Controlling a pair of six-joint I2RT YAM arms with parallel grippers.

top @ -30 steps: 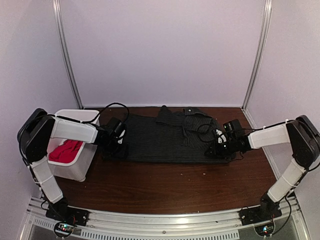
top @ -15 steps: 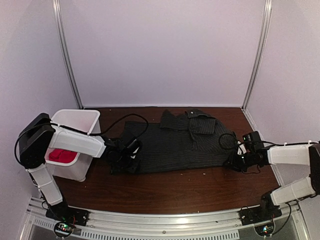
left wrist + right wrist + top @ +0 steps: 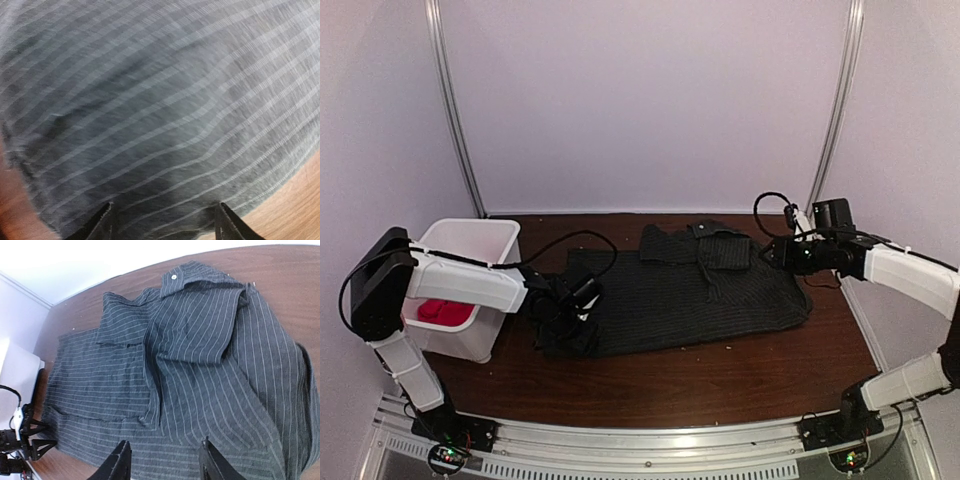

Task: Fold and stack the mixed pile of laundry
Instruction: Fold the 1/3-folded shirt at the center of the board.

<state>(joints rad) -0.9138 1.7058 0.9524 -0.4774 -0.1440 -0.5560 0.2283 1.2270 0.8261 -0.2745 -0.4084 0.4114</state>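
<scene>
Brown wood-grain bench (image 3: pixel 720 385), smooth and hard. The step in hand on it looks like laying out the first garment; no fold is made yet and stacking is far off.

- Pinstriped shirt (image 3: pixel 670 295): charcoal, thin woven cloth, limp. It is spread wide across the bench, flat through the body. It is rumpled at its right end, where a panel or sleeve lies doubled over below the collar (image 3: pixel 192 275).
- Bin (image 3: pixel 485 232): white plastic with rigid straight walls, just off the shirt's left end.
- T-shirt (image 3: pixel 445 310): bright red and bunched, soft by the look. It sits inside the bin, left of the shirt, and is not yet out.
- Left tool (image 3: pixel 165 222): low at the shirt's near-left corner, fingers spread. Cloth lies under them and nothing is pinched.
- Right tool (image 3: pixel 164 460): raised over the shirt's right end, fingers spread and empty.
- Button (image 3: pixel 173 276): small and pale, on the collar band at the shirt's far edge.

The next move, as I judge it, calls for smoothing the doubled right end. After that both tools need matched grips on one edge. Cloth this limp would likely sag and skew if lifted by a single corner.
</scene>
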